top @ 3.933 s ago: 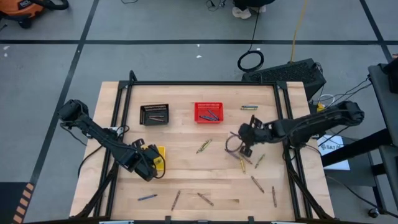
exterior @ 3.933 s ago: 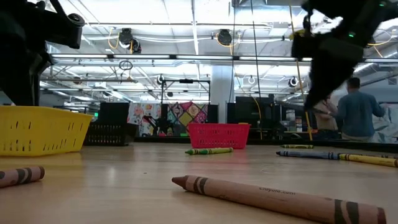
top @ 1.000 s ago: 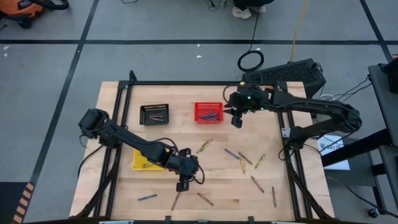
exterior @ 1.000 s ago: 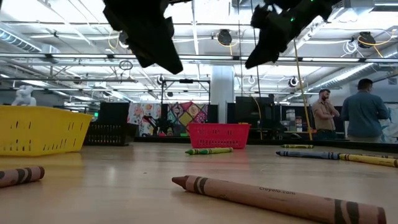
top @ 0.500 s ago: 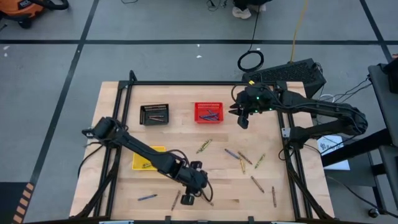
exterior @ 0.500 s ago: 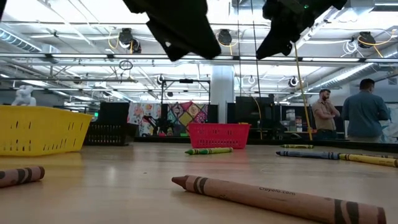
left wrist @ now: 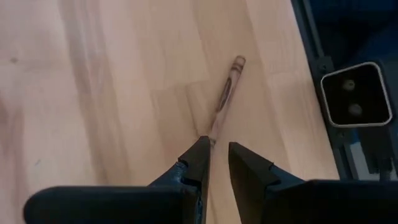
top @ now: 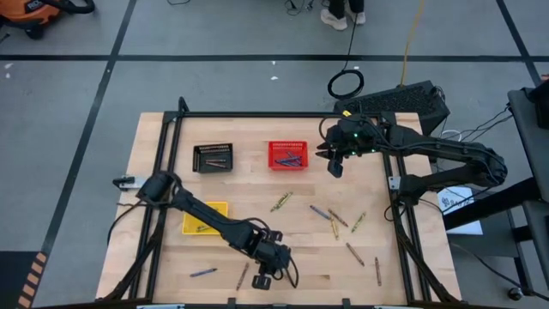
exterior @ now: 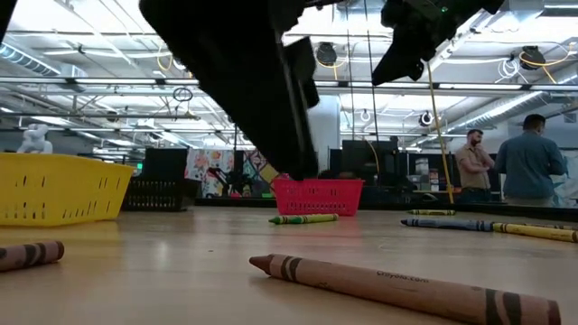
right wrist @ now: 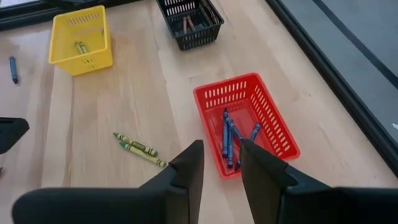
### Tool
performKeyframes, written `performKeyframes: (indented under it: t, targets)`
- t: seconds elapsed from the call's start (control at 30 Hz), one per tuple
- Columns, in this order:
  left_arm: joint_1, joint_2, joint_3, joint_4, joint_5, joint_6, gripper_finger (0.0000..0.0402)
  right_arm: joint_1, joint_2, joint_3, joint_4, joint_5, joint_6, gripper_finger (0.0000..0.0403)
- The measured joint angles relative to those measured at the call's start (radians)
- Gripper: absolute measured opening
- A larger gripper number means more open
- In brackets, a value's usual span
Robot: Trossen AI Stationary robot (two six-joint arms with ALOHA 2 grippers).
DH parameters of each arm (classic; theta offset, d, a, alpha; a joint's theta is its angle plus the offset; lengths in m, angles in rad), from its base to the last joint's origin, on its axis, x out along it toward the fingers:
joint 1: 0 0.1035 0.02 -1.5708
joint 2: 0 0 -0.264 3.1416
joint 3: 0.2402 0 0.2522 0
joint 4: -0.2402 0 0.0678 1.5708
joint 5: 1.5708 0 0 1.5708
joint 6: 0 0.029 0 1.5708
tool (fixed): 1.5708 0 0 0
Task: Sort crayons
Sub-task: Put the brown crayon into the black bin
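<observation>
Crayons lie scattered on the wooden table. My left gripper hovers near the table's near edge, slanting down, open by a narrow gap. Just ahead of its fingertips a brown crayon lies flat on the wood; it is also the nearest crayon in the low view. My right gripper hangs open high over the table, just to the right of the red basket, which holds blue crayons. Neither gripper holds anything.
The black basket holds brown crayons and the yellow basket green ones. Loose crayons: a green pair, several at the right, a blue one and a brown one near the front edge.
My left gripper has swung toward the table's near edge and well to the right, rolling as it went, and now hangs over the brown crayon by the front edge. My right gripper rose and moved toward the red basket, then stayed still. No crayon has moved.
</observation>
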Motion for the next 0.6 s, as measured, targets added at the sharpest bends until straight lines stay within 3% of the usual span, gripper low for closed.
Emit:
performKeyframes:
  t: [0.6]
  targets:
    - [-0.012,0.059,0.0,0.084,-0.027,0.002,0.0063,0.0,0.0,0.0,-0.001,0.0,-0.012,0.0091]
